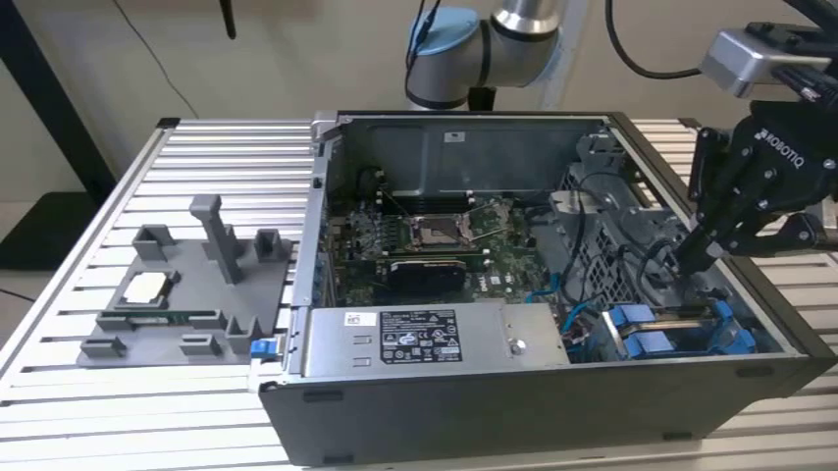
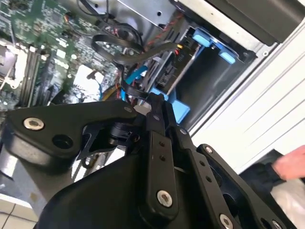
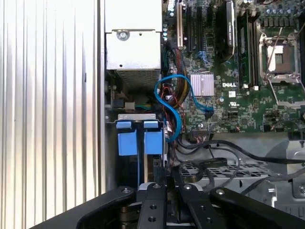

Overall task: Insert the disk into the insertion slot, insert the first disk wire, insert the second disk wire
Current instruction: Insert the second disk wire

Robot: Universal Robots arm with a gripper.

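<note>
The disk (image 1: 645, 332) sits in the insertion slot (image 1: 728, 316) at the near right corner of the dark grey computer case (image 1: 524, 412); its blue carrier tabs show, with its metal edge between them. The first wrist view has those tabs (image 3: 140, 141) close ahead of my fingers. My gripper (image 1: 681, 263) reaches down into the case just behind the disk, fingers together. In the second wrist view my gripper (image 2: 155, 101) has its tips among black wires (image 2: 121, 47) and a blue wire (image 2: 136, 74) beside the blue carrier (image 2: 174, 106). Whether a wire is pinched between the tips is hidden.
A grey power-supply box (image 1: 433, 336) lies along the case's front, with the green motherboard (image 1: 419, 235) behind it. A grey fixture (image 1: 183, 294) holding small parts stands on the slatted table (image 1: 78, 392) at the exterior view's left. A person's hand (image 2: 290, 164) is beside the case.
</note>
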